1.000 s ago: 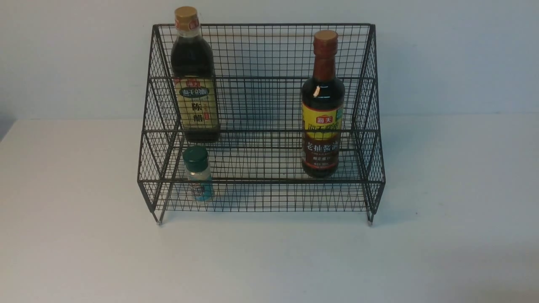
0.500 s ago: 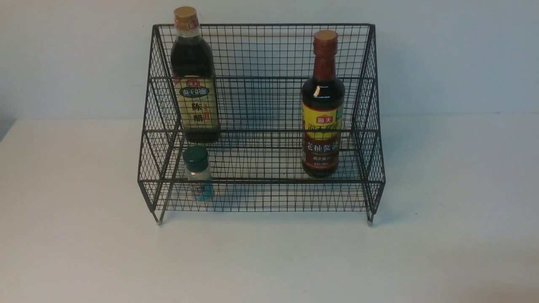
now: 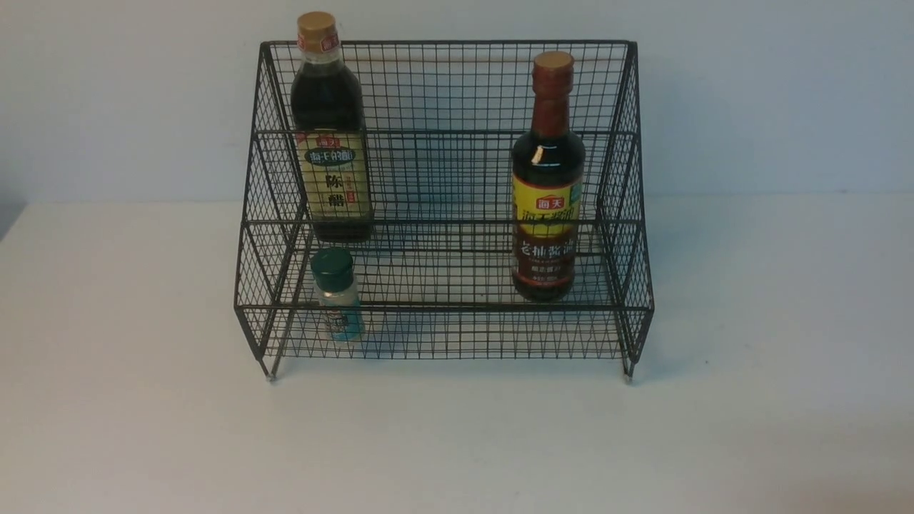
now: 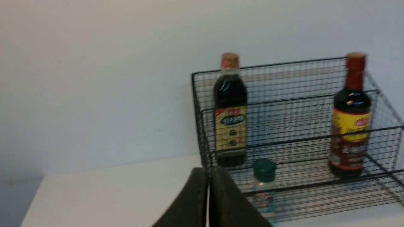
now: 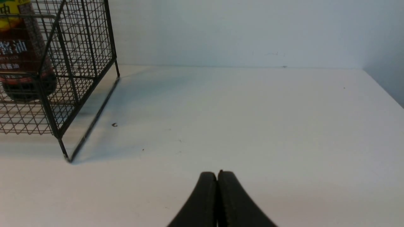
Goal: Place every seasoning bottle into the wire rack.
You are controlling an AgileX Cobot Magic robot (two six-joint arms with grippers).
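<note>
Bottles all stand upright inside the large black wire-mesh three-tier rack [image 3: 443,207], which rests on short feet on the plain white worktop [image 3: 457,442] in front of a pale wall. On the upper rear tier, at the robot's left end, stands the tall dark bottle with gold cap and cream label [image 3: 330,135], its cap rising just above the rack's top rim. On the lower front tier, just below and in front of it, sits the small clear shaker with a green cap [image 3: 335,296], close to the front rail. Toward the right end of the middle tier stands the tall dark bottle with brown neck and yellow-red label [image 3: 546,185], well apart from the other two and near the slanted right side panel.

Neither arm shows in the front view. In the left wrist view the left claw [image 4: 208,176] has its dark fingers pressed together with nothing between them, off the rack's left corner. In the right wrist view the right claw [image 5: 217,178] is likewise closed and empty, over bare worktop beside the rack's right side.
</note>
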